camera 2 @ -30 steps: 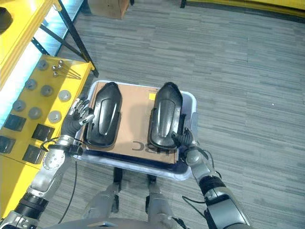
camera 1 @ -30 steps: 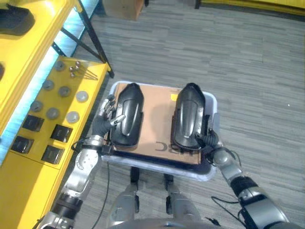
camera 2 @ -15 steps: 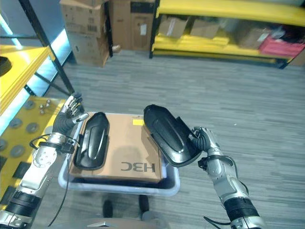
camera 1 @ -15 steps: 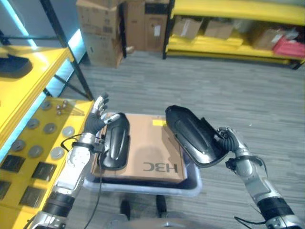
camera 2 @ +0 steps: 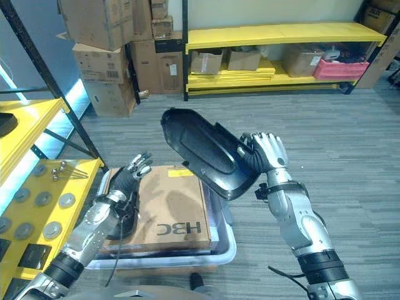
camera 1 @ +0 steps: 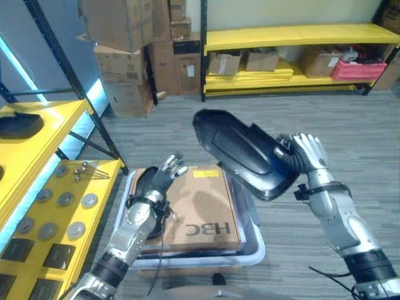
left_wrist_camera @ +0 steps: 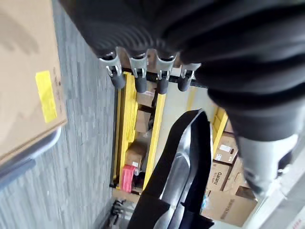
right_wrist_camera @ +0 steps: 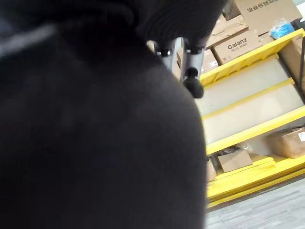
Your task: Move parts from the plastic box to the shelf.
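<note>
Black moulded part (camera 1: 242, 152) now lifted clear of the plastic box (camera 1: 253, 240), right hand (camera 1: 304, 156) curled round its 3 o'clock edge; second part (camera 2: 123, 212) left on the cardboard (camera 1: 199, 206) under the straight-fingered left hand (camera 1: 155, 185); shelf (camera 1: 37, 187) at 9 o'clock next.

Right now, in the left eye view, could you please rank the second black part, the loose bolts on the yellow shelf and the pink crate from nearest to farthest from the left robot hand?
1. Second black part: in the plastic box, directly under the left robot hand.
2. Loose bolts: on the yellow shelf, to the robot's left.
3. Pink crate: on the far rack, across the floor to the right.
</note>
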Controlling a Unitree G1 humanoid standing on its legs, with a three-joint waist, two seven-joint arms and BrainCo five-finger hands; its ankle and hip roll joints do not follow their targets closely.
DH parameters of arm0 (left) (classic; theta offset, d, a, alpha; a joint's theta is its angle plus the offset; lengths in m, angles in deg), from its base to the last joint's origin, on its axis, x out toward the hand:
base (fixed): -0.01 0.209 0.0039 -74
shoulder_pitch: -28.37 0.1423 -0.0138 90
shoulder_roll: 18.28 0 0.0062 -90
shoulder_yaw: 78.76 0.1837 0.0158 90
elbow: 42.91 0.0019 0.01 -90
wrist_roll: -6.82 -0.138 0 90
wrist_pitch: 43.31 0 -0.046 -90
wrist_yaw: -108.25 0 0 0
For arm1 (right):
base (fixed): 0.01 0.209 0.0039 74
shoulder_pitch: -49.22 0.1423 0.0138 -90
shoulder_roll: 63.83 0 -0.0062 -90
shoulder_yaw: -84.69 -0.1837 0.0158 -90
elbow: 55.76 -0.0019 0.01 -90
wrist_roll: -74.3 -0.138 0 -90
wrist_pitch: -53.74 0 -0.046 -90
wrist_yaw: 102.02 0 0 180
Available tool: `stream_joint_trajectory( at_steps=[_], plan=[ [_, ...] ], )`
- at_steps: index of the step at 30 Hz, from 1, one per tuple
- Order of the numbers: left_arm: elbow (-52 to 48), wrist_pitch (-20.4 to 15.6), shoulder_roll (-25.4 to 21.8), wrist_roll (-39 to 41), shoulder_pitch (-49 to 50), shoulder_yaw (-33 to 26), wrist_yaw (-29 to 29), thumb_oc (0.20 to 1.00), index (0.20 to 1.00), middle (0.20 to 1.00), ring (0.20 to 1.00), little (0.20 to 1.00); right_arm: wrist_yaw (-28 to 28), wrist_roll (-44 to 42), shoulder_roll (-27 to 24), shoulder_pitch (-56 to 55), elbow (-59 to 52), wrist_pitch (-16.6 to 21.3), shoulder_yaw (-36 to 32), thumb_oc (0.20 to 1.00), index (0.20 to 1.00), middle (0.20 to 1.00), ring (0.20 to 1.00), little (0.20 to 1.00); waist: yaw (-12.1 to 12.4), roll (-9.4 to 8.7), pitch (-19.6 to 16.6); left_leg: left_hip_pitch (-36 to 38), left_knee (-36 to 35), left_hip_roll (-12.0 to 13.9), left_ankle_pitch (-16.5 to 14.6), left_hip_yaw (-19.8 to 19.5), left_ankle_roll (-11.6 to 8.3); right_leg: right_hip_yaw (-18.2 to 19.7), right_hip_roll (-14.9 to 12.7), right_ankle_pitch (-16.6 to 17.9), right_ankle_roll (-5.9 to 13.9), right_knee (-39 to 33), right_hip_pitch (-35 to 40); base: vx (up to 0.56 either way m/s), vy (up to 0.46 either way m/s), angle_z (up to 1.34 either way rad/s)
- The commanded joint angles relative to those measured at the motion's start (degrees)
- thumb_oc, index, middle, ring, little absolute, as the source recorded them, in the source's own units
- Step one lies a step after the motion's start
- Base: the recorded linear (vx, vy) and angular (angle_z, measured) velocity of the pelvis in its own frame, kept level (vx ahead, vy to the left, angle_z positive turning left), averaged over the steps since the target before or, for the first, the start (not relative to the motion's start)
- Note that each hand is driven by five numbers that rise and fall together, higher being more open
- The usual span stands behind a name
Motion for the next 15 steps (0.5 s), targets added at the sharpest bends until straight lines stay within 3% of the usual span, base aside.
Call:
stream_joint_trajectory(
  at_steps=[1, 8, 15],
  plan=[
    [3.37, -1.09, -1.67, 7.05, -4.40, 2.05, -0.02, 1.000, 1.000, 1.000, 1.000, 1.000, 5.98, 3.02, -2.68, 6.04, -2.64, -0.44, -1.95, 0.200, 0.200, 0.200, 0.200, 0.200, 1.47, -2.21, -1.81, 4.13, 2.99, 1.48, -7.89, 0.99, -2.72, -2.26, -0.50, -15.85, 4.71, 11.69, 2.43, 0.00, -0.023, -0.11],
    [2.78, -1.03, -0.75, 12.46, -6.62, 5.07, 0.57, 1.000, 1.000, 1.000, 1.000, 1.000, 8.03, 4.23, -2.28, 11.15, -3.43, -0.30, 4.24, 0.200, 0.200, 0.200, 0.200, 0.200, 1.33, -1.65, -1.96, 4.66, 3.18, 1.73, -7.70, 1.15, -3.04, -2.74, -0.31, -16.28, 4.49, 12.55, 2.71, 0.00, -0.010, -0.04],
    [2.57, -2.21, 1.20, 15.45, -11.67, 6.94, 2.12, 1.000, 1.000, 1.000, 1.000, 1.000, 6.52, 2.75, 1.17, 14.29, -4.60, 1.41, 12.39, 0.200, 0.200, 0.200, 0.200, 0.200, 1.33, -1.47, -1.69, 4.69, 3.29, 1.64, -7.45, 0.85, -3.11, -3.33, -0.60, -16.25, 4.48, 12.79, 2.90, -0.01, 0.000, 0.02]
  ],
)
